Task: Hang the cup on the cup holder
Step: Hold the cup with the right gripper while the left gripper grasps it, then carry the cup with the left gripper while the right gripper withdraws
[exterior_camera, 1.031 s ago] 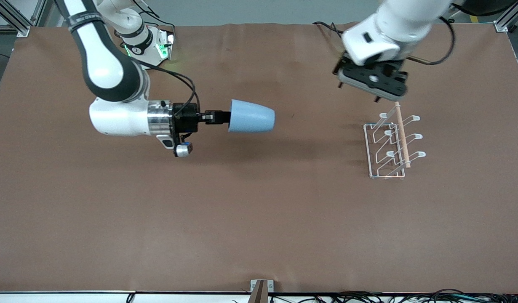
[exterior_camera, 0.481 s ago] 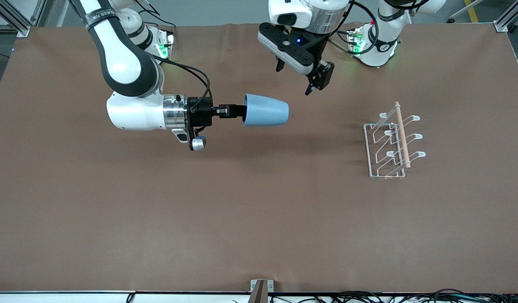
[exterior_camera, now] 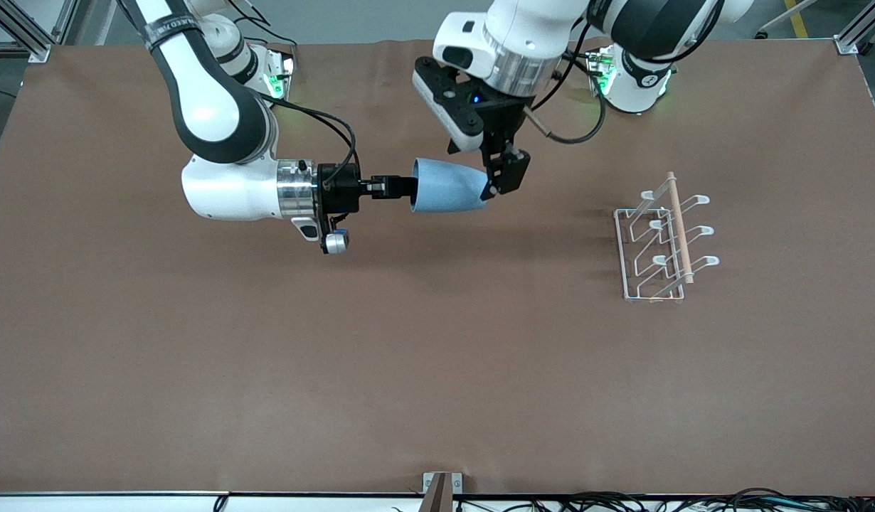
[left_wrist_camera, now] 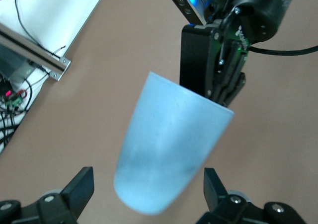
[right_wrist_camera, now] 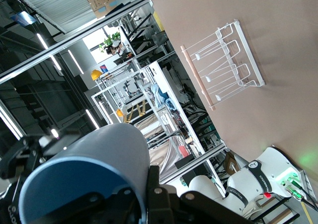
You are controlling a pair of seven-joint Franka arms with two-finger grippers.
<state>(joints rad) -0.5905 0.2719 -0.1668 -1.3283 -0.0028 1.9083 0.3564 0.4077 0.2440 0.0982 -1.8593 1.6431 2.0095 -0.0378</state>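
The light-blue cup [exterior_camera: 448, 186] is held level above the table, its base toward the left arm's end. My right gripper [exterior_camera: 403, 187] is shut on its rim, one finger inside and one outside, as the right wrist view shows [right_wrist_camera: 149, 184]. My left gripper [exterior_camera: 480, 169] is open with its fingers on either side of the cup's base, apart from it; in the left wrist view the gripper [left_wrist_camera: 146, 184] straddles the cup [left_wrist_camera: 169, 144]. The white wire cup holder [exterior_camera: 658, 242] with its wooden dowel stands empty on the table toward the left arm's end, and it shows in the right wrist view [right_wrist_camera: 226, 60].
The brown table mat [exterior_camera: 409, 370] is bare around the holder. Both arm bases [exterior_camera: 633, 78] stand along the table edge farthest from the front camera. A small bracket [exterior_camera: 441, 487] sits at the nearest edge.
My left arm has swung from over the cup holder to the cup and put its open fingers around the base. My right arm carried the cup a little toward the left arm's end.
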